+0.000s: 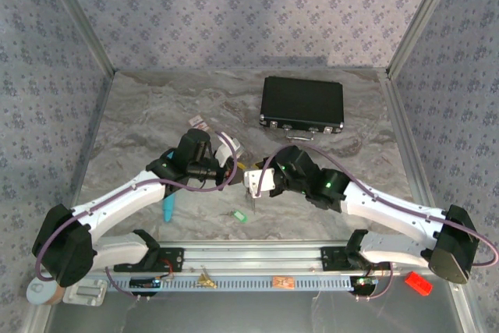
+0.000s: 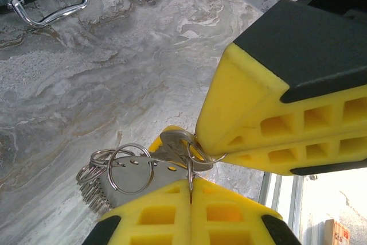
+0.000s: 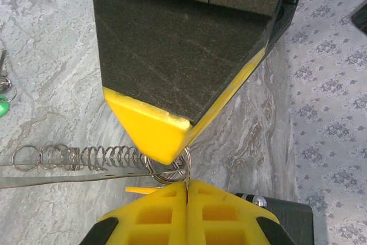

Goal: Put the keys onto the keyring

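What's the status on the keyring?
Left gripper, right gripper both shut on keyring, tip to tip. Green key loose on table, not threaded. Pen lies aside, not blocking.

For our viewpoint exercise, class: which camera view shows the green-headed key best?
The top external view: the green-headed key lies whole and unobstructed there, though small. The right wrist view catches a green sliver of its head, cut off by the picture's left edge.
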Available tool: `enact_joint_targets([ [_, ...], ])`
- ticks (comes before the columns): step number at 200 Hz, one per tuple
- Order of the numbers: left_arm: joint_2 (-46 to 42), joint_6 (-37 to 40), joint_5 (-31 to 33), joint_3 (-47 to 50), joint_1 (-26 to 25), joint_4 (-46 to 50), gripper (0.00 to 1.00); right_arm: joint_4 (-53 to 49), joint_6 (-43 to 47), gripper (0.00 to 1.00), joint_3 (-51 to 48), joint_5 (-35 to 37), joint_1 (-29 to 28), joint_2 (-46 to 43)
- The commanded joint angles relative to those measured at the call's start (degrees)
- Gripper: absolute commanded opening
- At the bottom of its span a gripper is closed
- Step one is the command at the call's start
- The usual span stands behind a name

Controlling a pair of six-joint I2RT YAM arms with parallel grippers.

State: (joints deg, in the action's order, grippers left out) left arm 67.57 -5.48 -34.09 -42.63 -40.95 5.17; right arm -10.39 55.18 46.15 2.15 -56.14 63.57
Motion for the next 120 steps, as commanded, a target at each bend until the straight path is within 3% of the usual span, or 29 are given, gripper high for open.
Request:
enact_joint_targets([
  [1,-0.8,0.17,0.51,-1.73,-0.28,-1.59,0.0,-3.82,1.18,0.0,2.32,-2.0,-0.55,0.66],
  [116,-3.21,0.29,2.84,0.53,-0.53,-5.66,0.0,-8.54,-3.43,0.0,5.09,-5.18,0.13,2.63],
  [120,-3.34,0.31,2.88,0.68,-0.51,-5.89,0.0,-8.71,-3.61,0.04,5.09,-5.46,0.11,2.57],
])
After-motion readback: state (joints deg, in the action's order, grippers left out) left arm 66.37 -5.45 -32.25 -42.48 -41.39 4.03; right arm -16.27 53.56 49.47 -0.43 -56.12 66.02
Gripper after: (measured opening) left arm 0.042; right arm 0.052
